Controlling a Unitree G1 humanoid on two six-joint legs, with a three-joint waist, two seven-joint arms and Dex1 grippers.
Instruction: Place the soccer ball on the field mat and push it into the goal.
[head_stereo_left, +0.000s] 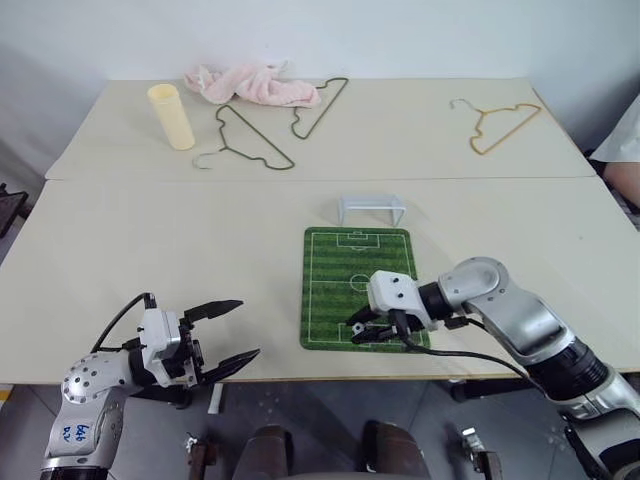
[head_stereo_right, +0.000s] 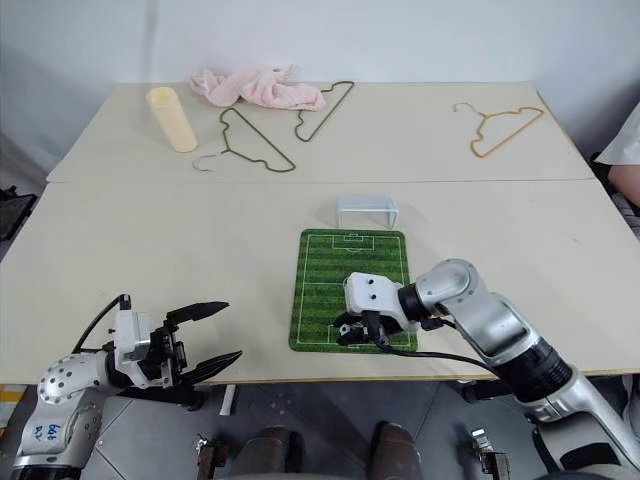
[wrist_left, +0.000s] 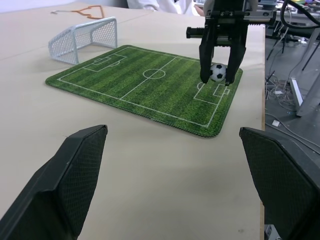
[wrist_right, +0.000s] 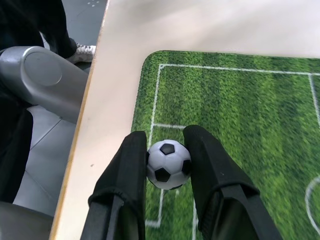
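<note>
Right gripper (wrist_right: 167, 167) is pinched on the soccer ball (wrist_right: 168, 163), one black finger on each side, ball squeezed at its widest part. Gripper is angled down over the near end of the field mat (head_stereo_left: 345, 262), by the near penalty box and close to the middle of the mat's near edge. In the left wrist view the ball (wrist_left: 218, 72) looks at or just above the turf; contact can't be confirmed.

Left gripper (head_stereo_left: 222, 334) is spread wide and holds nothing, hovering at the desk's near edge, well left of the mat.

The goal (head_stereo_left: 371, 207) sits on the desk just beyond the mat's far edge, mouth facing the mat, nothing in it. No other container here.

Judged step: ball is about to be set down; the push hasn't begun.

Risks:
- Ball is round and tiny; if released above the turf or with uneven finger opening it can roll, and the desk's near edge is just beside that end of the mat, so it could go off onto the floor.
- Start is slightly left of the goal's centre; a straight push may pass the goal's left post.
- Hard push could knock the light goal back.

Towards the desk's far edge: pink cloth (head_stereo_left: 252, 84), cream cylinder (head_stereo_left: 171, 116), wire hangers (head_stereo_left: 255, 138). All well clear.
</note>
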